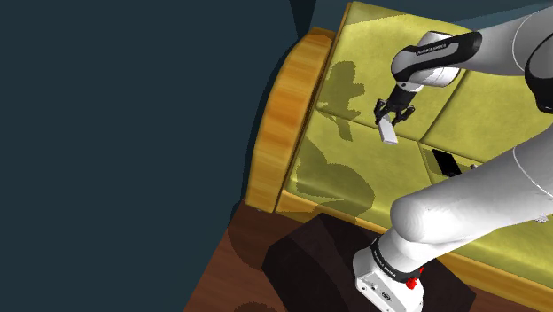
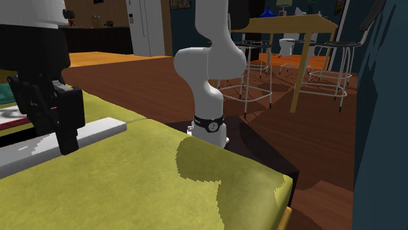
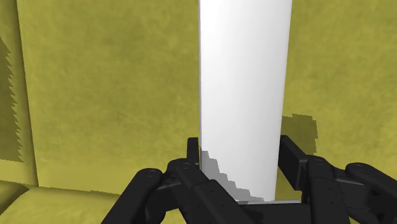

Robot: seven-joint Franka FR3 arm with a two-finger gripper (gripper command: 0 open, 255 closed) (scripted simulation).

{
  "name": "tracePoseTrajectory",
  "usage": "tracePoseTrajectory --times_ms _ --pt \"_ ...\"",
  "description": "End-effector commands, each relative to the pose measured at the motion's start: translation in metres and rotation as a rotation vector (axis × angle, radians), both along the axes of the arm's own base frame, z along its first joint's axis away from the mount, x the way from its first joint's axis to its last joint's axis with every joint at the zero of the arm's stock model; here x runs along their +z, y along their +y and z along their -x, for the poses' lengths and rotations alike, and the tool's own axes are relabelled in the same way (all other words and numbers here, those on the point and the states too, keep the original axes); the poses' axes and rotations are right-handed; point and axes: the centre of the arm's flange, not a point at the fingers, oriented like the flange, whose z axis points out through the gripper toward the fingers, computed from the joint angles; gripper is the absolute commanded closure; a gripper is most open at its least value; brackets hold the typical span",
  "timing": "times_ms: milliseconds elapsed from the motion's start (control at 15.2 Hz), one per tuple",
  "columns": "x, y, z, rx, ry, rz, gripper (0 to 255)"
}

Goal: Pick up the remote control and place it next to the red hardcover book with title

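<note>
Jaws: clenched on remote (image 3: 242, 95), near its end.
Risk: tilt or slip out of gripper (image 3: 240, 153).
Cause: off-centre hold.

Yellow-green sofa (image 1: 354, 44) with wooden armrest (image 1: 288, 106), table (image 2: 294, 25) and stools (image 2: 325, 45) beyond

Shoulder view high over sofa (image 1: 372, 53); second exterior low, near, facing arm (image 2: 208, 72).

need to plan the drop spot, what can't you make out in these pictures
Second exterior view: a colourful flat item, maybe the book, is cut off by the picture's left edge and the gripper.
Shoulder view: a black flat thing on the sofa, partly behind the arm, cannot be named.
Wrist view: the white remote control runs off the edge at its far end; no buttons show.
</note>
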Motion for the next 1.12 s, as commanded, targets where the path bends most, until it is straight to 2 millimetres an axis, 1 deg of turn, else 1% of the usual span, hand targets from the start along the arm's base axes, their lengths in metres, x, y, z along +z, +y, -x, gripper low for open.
tracePoseTrajectory --times_ms 0,1056 --pt "0.001 -0.006 0.028 0.001 -0.001 0.000 255" --pt "0.004 -0.031 0.237 0.001 -0.001 0.000 255"
